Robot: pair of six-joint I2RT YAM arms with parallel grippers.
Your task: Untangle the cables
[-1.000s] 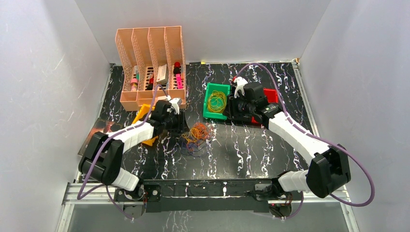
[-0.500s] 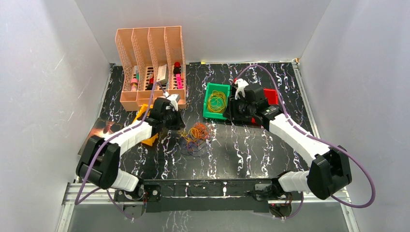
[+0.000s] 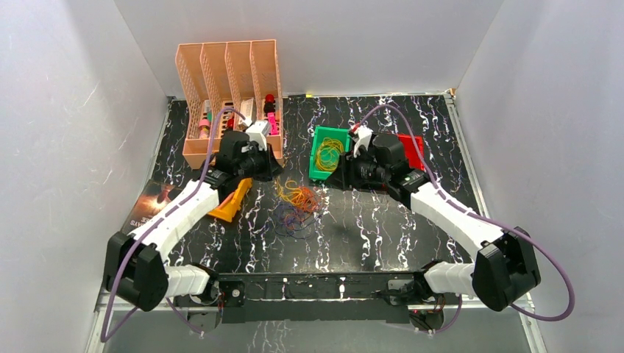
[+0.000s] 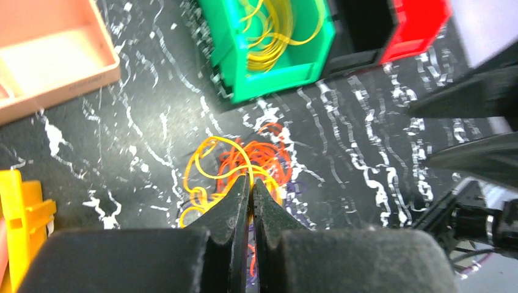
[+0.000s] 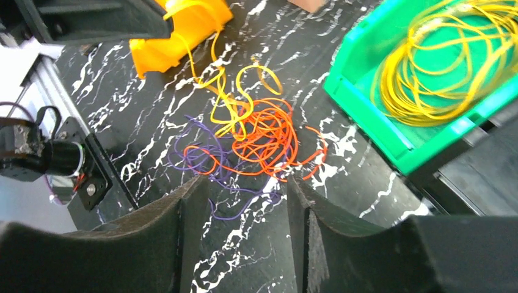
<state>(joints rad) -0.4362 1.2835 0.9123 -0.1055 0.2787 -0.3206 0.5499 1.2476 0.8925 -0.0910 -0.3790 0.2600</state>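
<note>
Light, springy and snag-prone, the cables (image 3: 296,200) lie on the table (image 3: 383,224); we judge an outlying strand the best hold: left gripper (image 4: 251,183) pinches a yellow loop (image 4: 207,142), right gripper (image 5: 244,189) hangs spread.

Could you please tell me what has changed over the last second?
The left gripper, shut on a yellow cable, rose toward the organizer, stretching that strand out of the cables. The right gripper, open, shifted slightly left. The green bin stayed put.
</note>
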